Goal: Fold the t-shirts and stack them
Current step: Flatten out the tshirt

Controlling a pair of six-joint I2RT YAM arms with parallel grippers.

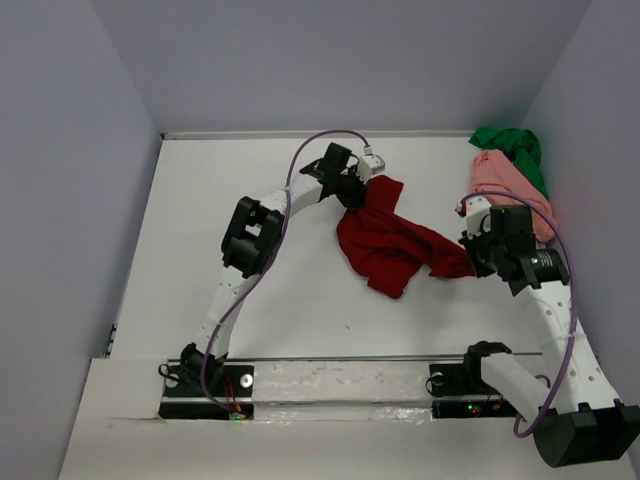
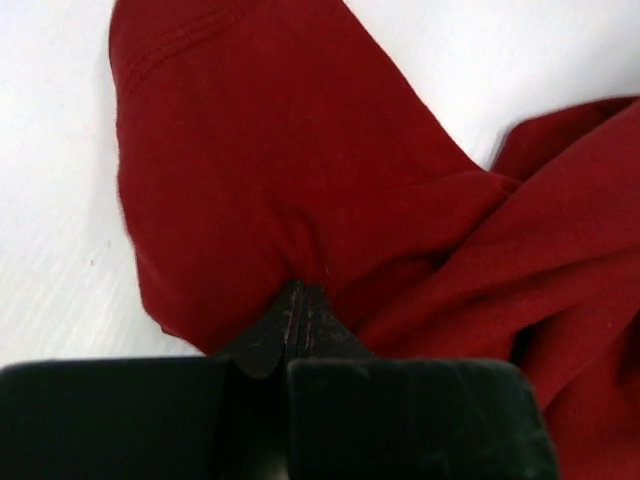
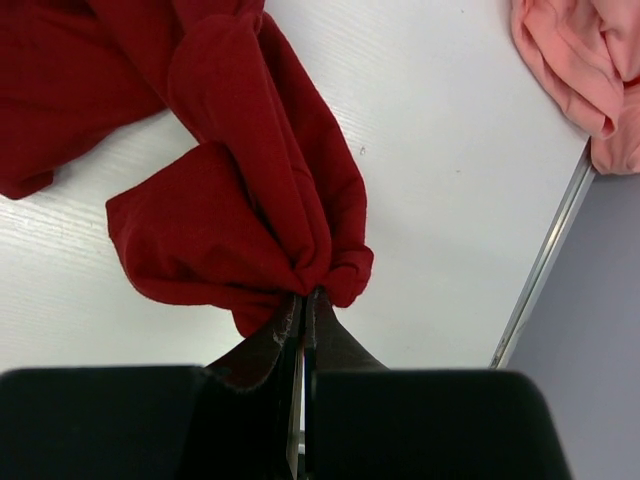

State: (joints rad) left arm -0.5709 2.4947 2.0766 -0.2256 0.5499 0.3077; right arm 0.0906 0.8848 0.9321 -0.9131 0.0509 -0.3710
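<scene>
The dark red t-shirt point(image 1: 385, 245) lies crumpled mid-table, stretched between both grippers. My left gripper point(image 1: 358, 190) is shut on its far upper edge; the left wrist view shows the red cloth point(image 2: 270, 170) pinched at the fingertips point(image 2: 300, 295). My right gripper point(image 1: 472, 262) is shut on its right end; the right wrist view shows bunched red cloth point(image 3: 250, 220) held at the fingertips point(image 3: 306, 300). The salmon pink t-shirt point(image 1: 505, 180) lies bunched at the far right, also in the right wrist view point(image 3: 575, 60). The bright green t-shirt point(image 1: 512, 148) lies crumpled behind it in the far right corner.
White table point(image 1: 250, 320) enclosed by grey walls at left, back and right. The table's right edge point(image 3: 545, 260) runs close beside my right gripper. The arm bases sit on a rail at the near edge point(image 1: 340, 385).
</scene>
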